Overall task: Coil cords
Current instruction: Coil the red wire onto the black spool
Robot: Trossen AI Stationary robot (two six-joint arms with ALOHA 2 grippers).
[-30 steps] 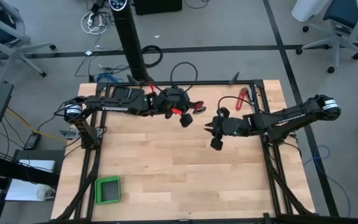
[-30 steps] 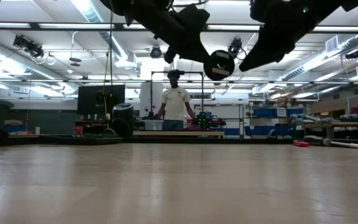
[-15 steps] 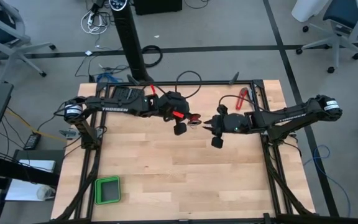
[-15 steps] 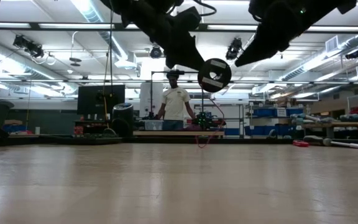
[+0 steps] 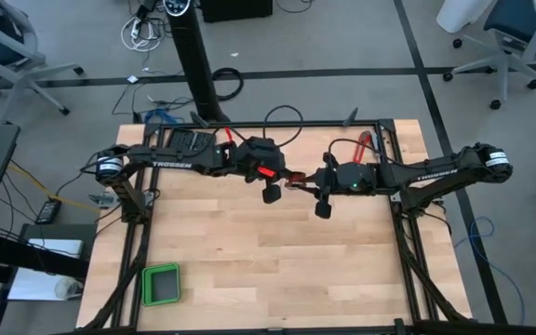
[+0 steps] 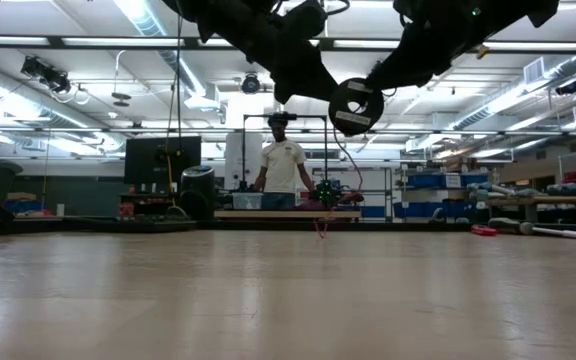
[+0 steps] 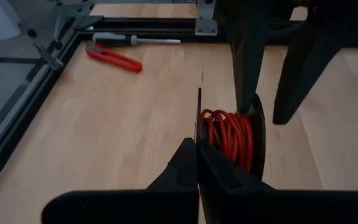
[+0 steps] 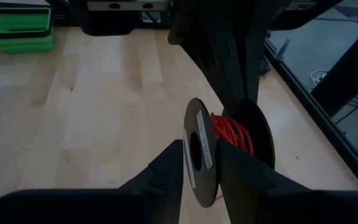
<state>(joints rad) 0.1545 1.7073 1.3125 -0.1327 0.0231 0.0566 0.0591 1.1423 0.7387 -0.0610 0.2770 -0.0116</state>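
Red cord is wound on a black spool, held in the air above mid-table between the two grippers. Spool axis runs roughly level; flanges stand upright. Left gripper fingers pressed together, tips just beside the coil; whether they pinch a strand is hard to tell. Right gripper fingers spread, straddling the near flange. A thin red strand hangs below the spool in the low view. Far flange partly hidden.

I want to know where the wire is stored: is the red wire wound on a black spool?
Yes, the right wrist view shows the red wire wrapped between the two black discs of a spool.
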